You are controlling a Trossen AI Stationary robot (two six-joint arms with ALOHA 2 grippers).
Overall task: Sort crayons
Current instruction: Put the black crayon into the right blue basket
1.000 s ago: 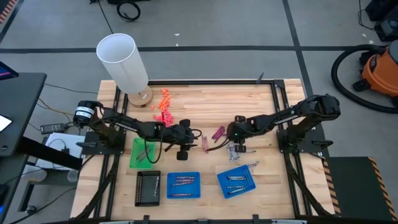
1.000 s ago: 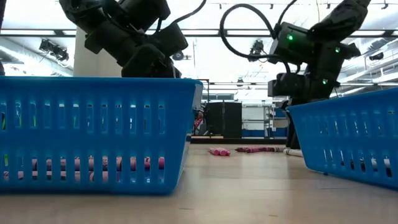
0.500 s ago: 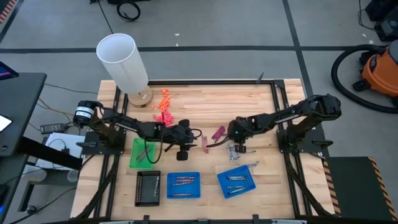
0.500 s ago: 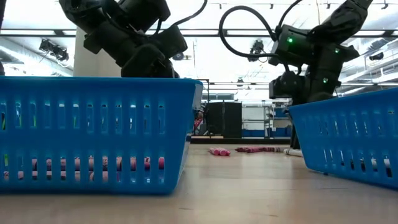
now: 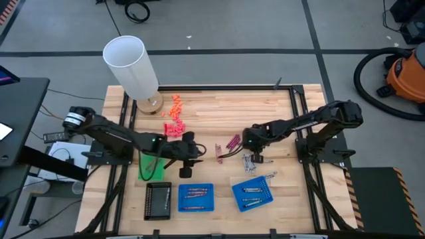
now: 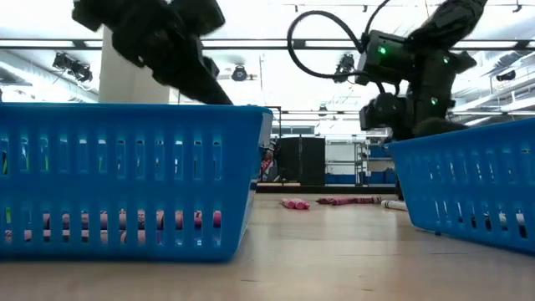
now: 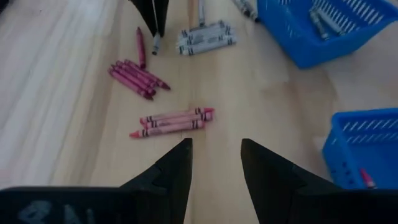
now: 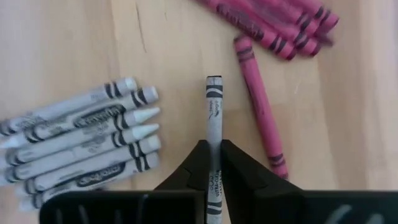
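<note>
Blocking most of your low view are two blue baskets: the left blue basket (image 6: 125,180) fills the left half of the frame, the right blue basket (image 6: 472,188) is cut off at the right edge, and only a few magenta crayons (image 6: 294,203) and a grey one show on the wood between them. Both arms reach down behind the baskets in that frame, so you cannot read either pincer there.

Your right pincer (image 8: 214,163) is clamped on one grey crayon (image 8: 214,118), held just above the counter (image 5: 226,106); its lower end is hidden between the fingers. A heap of grey crayons (image 8: 84,143) lies beside it at left, partly cut off by the frame edge, a single magenta crayon (image 8: 258,106) lies just to its right, and a magenta bunch (image 8: 273,22) runs off the upper right.

Your left pincer (image 7: 216,165) hangs with its fingers apart and nothing between them — above a small cluster of brownish-red crayons (image 7: 174,121) in the middle of the frame.

From above, the crayons in the two baskets at lower centre are pinkish-red in the left one and grey in the right one. A green tray (image 5: 147,166) is half covered by the left arm, with a black tray (image 5: 158,200) below it. A white cylinder (image 5: 131,66) stands at the upper left corner of the pale wooden counter, orange pieces (image 5: 174,114) beside it. Beyond: grey floor, and an orange vacuum (image 5: 406,73) at the right edge.
</note>
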